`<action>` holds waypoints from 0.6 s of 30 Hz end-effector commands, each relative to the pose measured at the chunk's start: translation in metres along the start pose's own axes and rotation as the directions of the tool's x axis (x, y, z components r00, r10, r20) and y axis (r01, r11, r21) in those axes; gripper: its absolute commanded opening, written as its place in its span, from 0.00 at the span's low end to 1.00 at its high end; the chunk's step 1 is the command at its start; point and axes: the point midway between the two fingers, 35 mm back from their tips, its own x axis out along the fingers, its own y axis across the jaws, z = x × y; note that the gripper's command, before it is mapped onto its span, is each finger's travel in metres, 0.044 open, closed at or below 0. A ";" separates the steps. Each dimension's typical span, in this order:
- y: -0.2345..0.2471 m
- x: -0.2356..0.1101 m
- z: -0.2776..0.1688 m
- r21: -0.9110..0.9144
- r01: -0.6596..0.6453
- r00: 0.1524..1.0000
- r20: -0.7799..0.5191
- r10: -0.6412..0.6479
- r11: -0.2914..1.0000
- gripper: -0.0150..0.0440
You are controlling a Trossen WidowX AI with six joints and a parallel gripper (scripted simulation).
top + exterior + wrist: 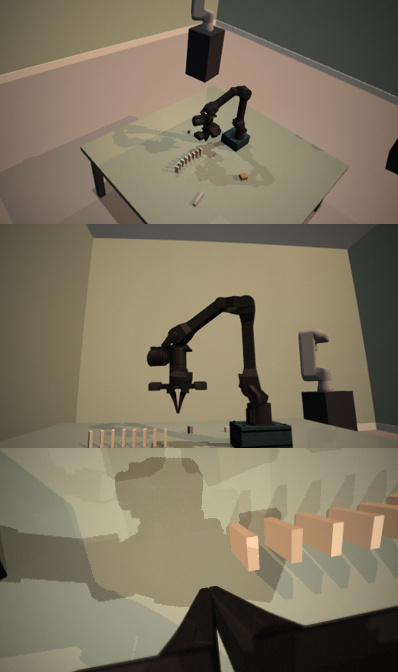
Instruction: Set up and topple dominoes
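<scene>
Several thin tan dominoes stand upright in one evenly spaced row. The end domino nearest the robot base (200,151) (165,437) (242,548) is upright, and so is the far end domino (177,170) (90,439). My gripper (206,139) (177,411) (209,595) points down with its fingertips together, shut and empty. It hangs well above the table, just beyond the base-side end of the row, and touches no domino. In the wrist view, part of the row runs off the right edge. No domino lying flat can be made out.
An orange block (243,176) and a pale bar (198,199) lie on the table (118,157). A small purple block (189,131) (190,429) is behind the row. A small pale block (227,429) shows beside my base (235,140) (260,435).
</scene>
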 end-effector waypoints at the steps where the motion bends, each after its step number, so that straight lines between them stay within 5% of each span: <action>1: 0.000 0.000 0.000 -0.003 0.003 1.000 -0.003 -0.003 1.000 0.25; 18: -0.001 0.011 -0.001 0.000 0.002 1.000 -0.003 -0.002 1.000 0.25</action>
